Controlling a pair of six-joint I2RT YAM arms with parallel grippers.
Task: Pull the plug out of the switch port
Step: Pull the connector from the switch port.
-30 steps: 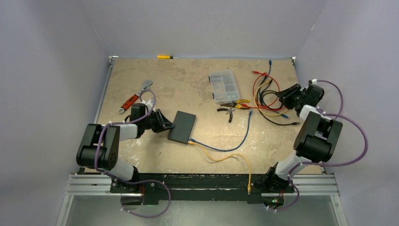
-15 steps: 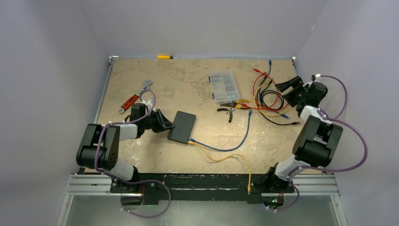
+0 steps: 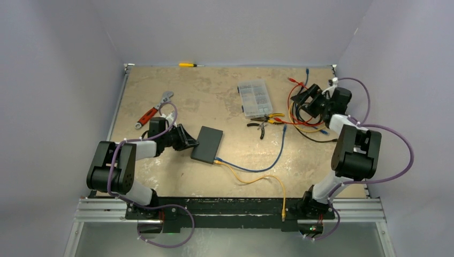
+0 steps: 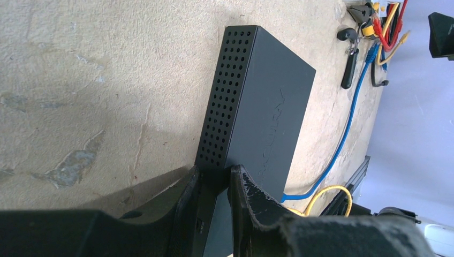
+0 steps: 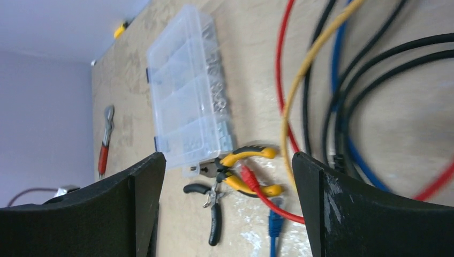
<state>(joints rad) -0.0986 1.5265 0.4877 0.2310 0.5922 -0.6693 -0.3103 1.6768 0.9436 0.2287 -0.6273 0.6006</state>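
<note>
The flat black switch (image 3: pixel 207 143) lies left of centre on the table. My left gripper (image 3: pixel 189 141) is shut on its left edge; the wrist view shows the perforated side of the switch (image 4: pixel 230 107) pinched between the fingers of that gripper (image 4: pixel 214 175). A blue cable (image 3: pixel 265 163) and a yellow cable (image 3: pixel 262 179) run from plugs (image 3: pixel 217 160) in the ports on the switch's near edge. My right gripper (image 3: pixel 301 96) hovers open and empty at the far right, above a tangle of cables. In its wrist view the right gripper (image 5: pixel 227 163) has nothing between its wide-apart jaws.
A clear organiser box (image 3: pixel 254 98) sits at the back centre, with yellow-handled pliers (image 3: pixel 272 119) and black pliers (image 3: pixel 260 129) beside it. Red, black, yellow and blue cables (image 3: pixel 304 116) are piled at the far right. A red wrench (image 3: pixel 152 110) lies at the left and a yellow screwdriver (image 3: pixel 188 65) by the back wall.
My right gripper has opened wide and swung left from the right edge to above the cable tangle. The left gripper and the switch have not moved.
</note>
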